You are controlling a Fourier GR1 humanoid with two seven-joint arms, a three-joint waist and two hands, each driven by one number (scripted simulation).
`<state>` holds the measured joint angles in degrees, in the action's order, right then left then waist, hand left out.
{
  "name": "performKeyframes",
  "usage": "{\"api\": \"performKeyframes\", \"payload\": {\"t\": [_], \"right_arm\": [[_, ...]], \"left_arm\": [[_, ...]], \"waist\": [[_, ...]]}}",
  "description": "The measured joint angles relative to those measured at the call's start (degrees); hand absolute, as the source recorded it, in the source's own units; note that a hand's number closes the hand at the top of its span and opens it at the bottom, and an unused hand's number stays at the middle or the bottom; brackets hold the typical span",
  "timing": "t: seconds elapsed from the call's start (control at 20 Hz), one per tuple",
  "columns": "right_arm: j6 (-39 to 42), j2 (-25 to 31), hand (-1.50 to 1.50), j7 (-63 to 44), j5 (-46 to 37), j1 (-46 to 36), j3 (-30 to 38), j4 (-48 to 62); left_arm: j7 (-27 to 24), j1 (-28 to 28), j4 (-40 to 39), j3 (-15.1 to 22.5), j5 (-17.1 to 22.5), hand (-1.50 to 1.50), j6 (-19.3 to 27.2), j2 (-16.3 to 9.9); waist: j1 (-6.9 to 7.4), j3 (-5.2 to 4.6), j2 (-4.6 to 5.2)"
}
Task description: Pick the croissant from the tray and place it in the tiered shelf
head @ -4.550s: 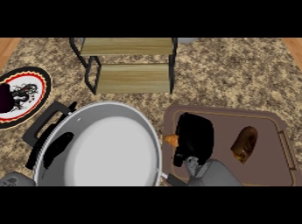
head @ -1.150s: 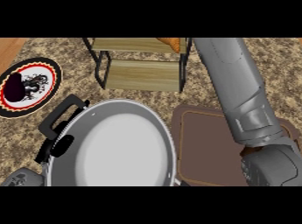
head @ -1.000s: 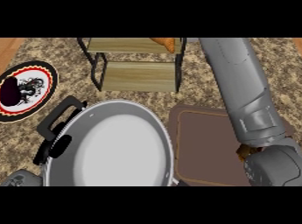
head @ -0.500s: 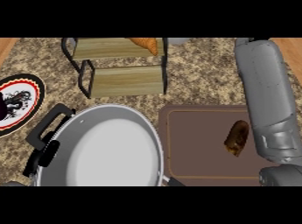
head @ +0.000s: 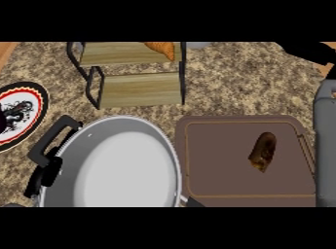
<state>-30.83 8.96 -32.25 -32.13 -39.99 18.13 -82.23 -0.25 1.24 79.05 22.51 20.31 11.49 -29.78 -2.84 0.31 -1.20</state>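
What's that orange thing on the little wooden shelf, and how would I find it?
Start at the two-level wooden shelf with black legs at the counter's far side, above the big grey pan. On the right end of its upper board lies a golden-orange croissant. Unlike the dark brown pastry on the brown tray, it is pale and wedge-shaped.

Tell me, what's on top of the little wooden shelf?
A croissant sits on the top step of the tiered shelf, at its right end. Its far tip is cut off by the view's edge. The lower step has nothing on it.
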Motion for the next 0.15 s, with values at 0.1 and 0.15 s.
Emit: {"api": "performKeyframes", "payload": {"t": [0.1, 0.15], "right_arm": [[2.68, 0.69, -1.50, -1.69, 0.60, 4.77, -0.67, -6.28], [3.93, 0.78, -1.50, -3.09, 0.63, 7.18, -1.15, -9.74]], "left_arm": [[0.43, 0.66, -0.38, -0.12, -0.40, 0.00, -0.56, 0.40], [0.90, 0.82, 0.19, -0.10, -0.63, 0.00, -0.71, 0.49]], "waist": [[0.51, -0.04, 0.25], [0.72, -0.09, 0.34]]}}
